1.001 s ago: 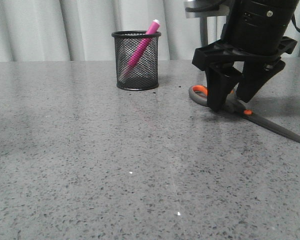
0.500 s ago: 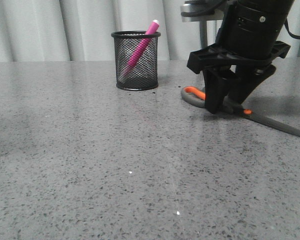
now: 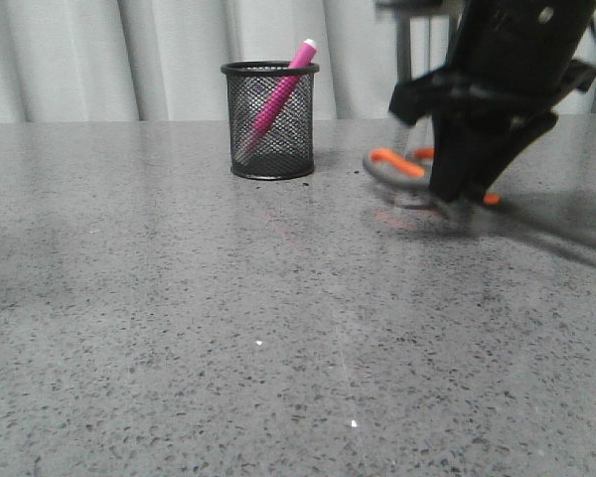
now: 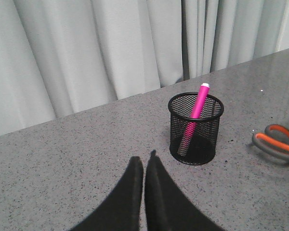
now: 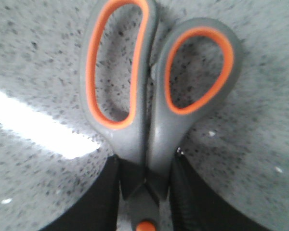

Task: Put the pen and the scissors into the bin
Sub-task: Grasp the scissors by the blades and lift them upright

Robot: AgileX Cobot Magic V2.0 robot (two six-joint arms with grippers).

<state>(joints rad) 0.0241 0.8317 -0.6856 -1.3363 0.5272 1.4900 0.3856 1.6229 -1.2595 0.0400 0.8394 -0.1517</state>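
- Lifted since a second ago: handle loops of the scissors [image 3: 397, 166] now clear of the countertop, earlier lying flat; right gripper [image 3: 455, 199] risen and blurred with motion.
- Clenched on the scissors' neck, just behind the loops and ahead of the orange pivot dot, as seen in the right wrist view [image 5: 145, 183]; black fingers [image 5: 106, 192] pressing both grey shanks together so the blades stay closed.
- Gripped near the pivot, probably to keep the long tool balanced and let the blades trail low for a later drop into the cup.
- Handles: matte dark grey plastic, teardrop loops lined with smooth orange; blades sticking out to the right of the gripper in the front view.
- Beneath: speckled grey stone-look table [image 3: 179, 328], glossy enough to throw a bright reflection in the wrist view.
- Farther out, well apart from the scissors: black wire-mesh pencil cup [image 3: 270, 119], cylindrical, solid rim and base, upright.
- Inside it already: magenta pen [image 3: 278, 99], slim, leaning diagonally, white tip poking above the rim.
- Left gripper [image 4: 143, 168] pressed closed on nothing, tapered black fingers touching, parked short of the cup and out of the way.
- Behind everything: pale pleated curtain [image 4: 86, 48].
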